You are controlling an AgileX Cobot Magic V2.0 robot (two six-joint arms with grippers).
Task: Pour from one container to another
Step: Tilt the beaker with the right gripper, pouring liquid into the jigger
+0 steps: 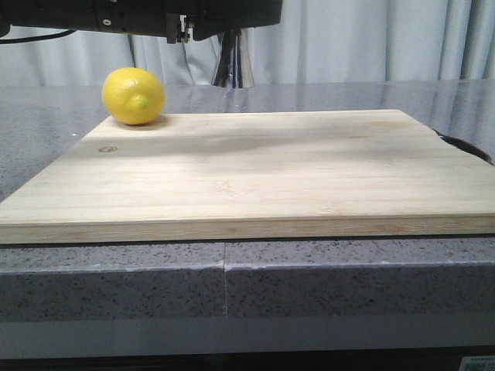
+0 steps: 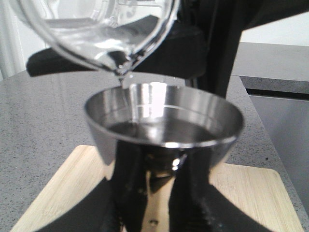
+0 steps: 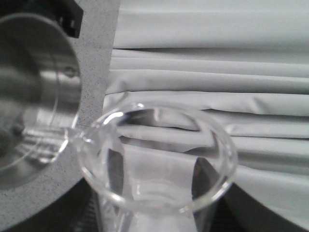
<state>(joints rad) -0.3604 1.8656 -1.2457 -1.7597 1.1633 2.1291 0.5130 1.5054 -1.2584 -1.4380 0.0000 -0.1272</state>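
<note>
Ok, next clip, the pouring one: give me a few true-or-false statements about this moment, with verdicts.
1. The glass beaker is tipped with its lip over the steel jigger. True.
2. The jigger's upper cup is dry. False: liquid shows in it.
3. The left gripper holds the jigger. True.
4. A lime sits on the cutting board. False: it is a yellow lemon.
5. The jigger stands on the board. False: it is held above it.

The clear glass beaker is tipped over, its pouring lip just above the rim of the shiny steel jigger. The jigger stands upright, its upper cup holding clear liquid partway up.
</note>
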